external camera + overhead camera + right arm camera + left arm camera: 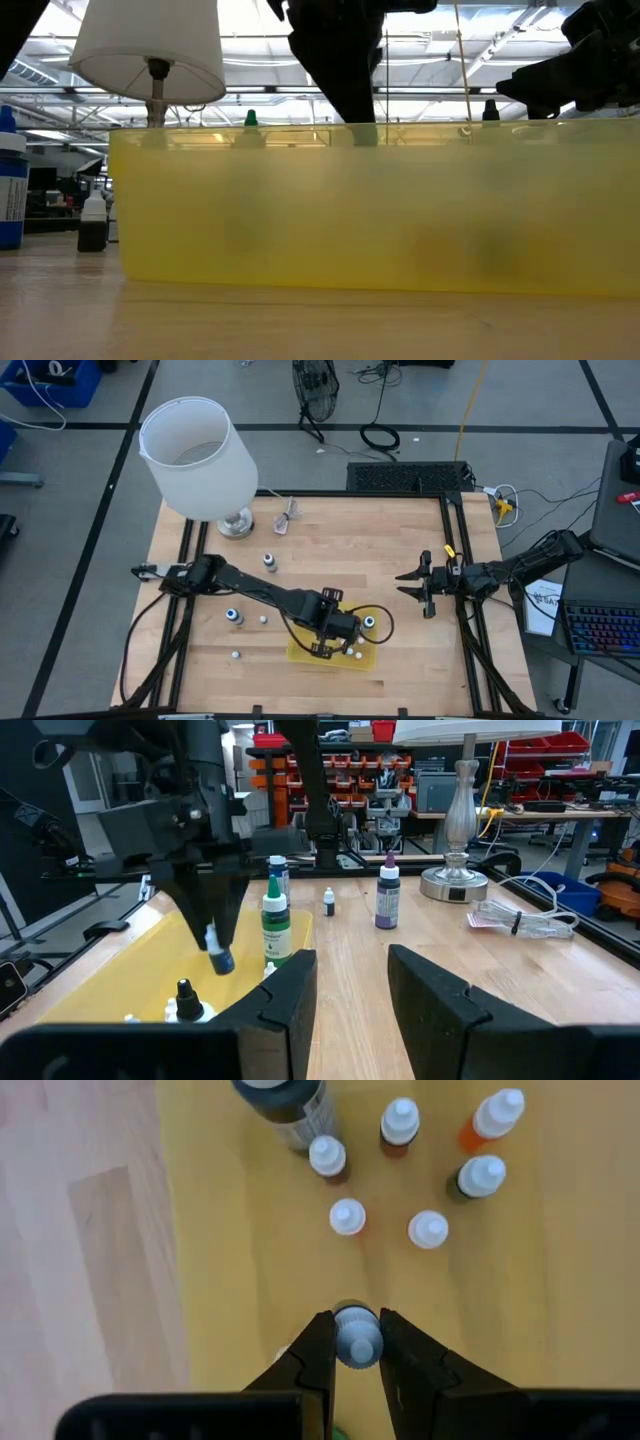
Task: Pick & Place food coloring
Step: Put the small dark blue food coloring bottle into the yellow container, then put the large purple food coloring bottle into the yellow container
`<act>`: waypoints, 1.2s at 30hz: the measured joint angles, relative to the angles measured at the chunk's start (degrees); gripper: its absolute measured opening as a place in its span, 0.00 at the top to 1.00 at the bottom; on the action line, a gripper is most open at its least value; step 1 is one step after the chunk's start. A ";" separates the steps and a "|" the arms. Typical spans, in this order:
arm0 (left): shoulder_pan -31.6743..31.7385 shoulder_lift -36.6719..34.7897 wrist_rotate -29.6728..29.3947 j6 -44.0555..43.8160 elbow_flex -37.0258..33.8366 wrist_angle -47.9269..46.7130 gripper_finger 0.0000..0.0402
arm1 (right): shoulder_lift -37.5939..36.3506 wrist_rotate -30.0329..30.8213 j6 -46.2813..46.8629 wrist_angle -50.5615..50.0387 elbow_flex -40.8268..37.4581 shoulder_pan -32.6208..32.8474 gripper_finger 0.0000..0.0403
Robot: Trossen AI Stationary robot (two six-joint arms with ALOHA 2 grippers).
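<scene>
Left gripper (357,1342), jaws closed on the pale cap of one small food coloring bottle (357,1335), held over the yellow tray (305,652) at the near middle of the tabletop (340,550). In the right wrist view the bottle's dark blue body hangs clear of the tray floor. Right gripper (419,585), jaws partly open and empty, waits well to the right.

Risk, as a judgement: the hold is on the cap alone, so the bottle could swing or slip out during lowering. Released at a tilt, it would likely topple and could knock the standing bottles just beyond it.

Count, left wrist view: seven small pale-capped bottles standing in the tray, one larger dark-capped bottle (284,1105), and the held one. High view: at least four bottles remain on the tabletop left of the tray. One lamp (197,457) stands at the far left.
</scene>
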 joint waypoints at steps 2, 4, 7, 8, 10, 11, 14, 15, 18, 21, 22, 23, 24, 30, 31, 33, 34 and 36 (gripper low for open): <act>-0.04 0.02 0.37 -0.12 -1.05 1.99 0.86 | 0.01 0.00 0.00 0.00 -0.01 -0.01 0.72; -0.04 0.02 1.98 -0.15 -2.44 4.69 0.86 | 0.00 0.00 0.00 0.00 0.00 0.01 0.72; -0.08 0.02 3.43 -0.27 -4.67 7.37 0.86 | 0.00 0.00 0.00 0.00 0.00 0.01 0.72; -0.09 0.02 3.44 -0.45 -5.36 7.89 0.86 | 0.02 0.00 0.00 0.00 0.00 0.00 0.72; -0.05 0.02 3.46 -1.09 -6.77 9.60 0.86 | 0.00 0.00 0.00 0.00 0.00 0.01 0.72; -0.04 0.02 3.46 -1.32 -7.36 10.02 0.86 | 0.01 0.00 0.00 0.00 -0.01 0.01 0.72; 0.07 0.02 3.46 -1.91 -9.23 11.06 0.86 | 0.02 0.00 0.00 0.00 -0.02 0.00 0.72; 0.19 0.02 3.49 -2.24 -9.84 11.78 0.86 | 0.02 0.00 0.00 0.00 0.00 -0.01 0.72; 0.50 0.02 4.27 -3.19 -11.92 13.34 0.86 | 0.01 0.00 0.00 0.00 -0.01 0.00 0.72; 0.77 0.02 4.25 -3.27 -13.60 15.30 0.86 | 0.00 0.00 0.00 0.00 -0.02 0.01 0.72; 0.89 0.02 4.55 -3.37 -13.88 15.45 0.86 | 0.02 -0.02 0.00 0.00 0.00 -0.01 0.72; 1.01 0.00 5.10 -3.55 -14.11 15.64 0.86 | 0.02 -0.01 0.00 0.00 -0.01 0.01 0.72; 1.18 -0.02 5.71 -3.98 -14.31 15.83 0.86 | 0.00 0.00 0.00 0.00 0.00 -0.01 0.72; 1.42 -0.11 6.38 -5.83 -14.58 15.84 0.72 | 0.00 0.00 0.00 0.00 0.00 0.01 0.72; 1.41 -0.08 6.38 -5.83 -14.64 15.57 0.68 | 0.00 0.00 0.00 0.00 0.00 -0.01 0.72; 1.36 0.02 6.37 -5.83 -14.66 15.56 0.61 | 0.00 -0.01 0.00 0.00 0.00 0.01 0.72; 1.36 0.02 6.37 -5.83 -14.66 15.64 0.58 | 0.00 -0.01 0.00 0.00 -0.02 0.00 0.72; 1.36 -0.01 6.34 -5.86 -14.66 15.77 0.54 | 0.01 0.00 0.00 -0.01 -0.01 0.00 0.72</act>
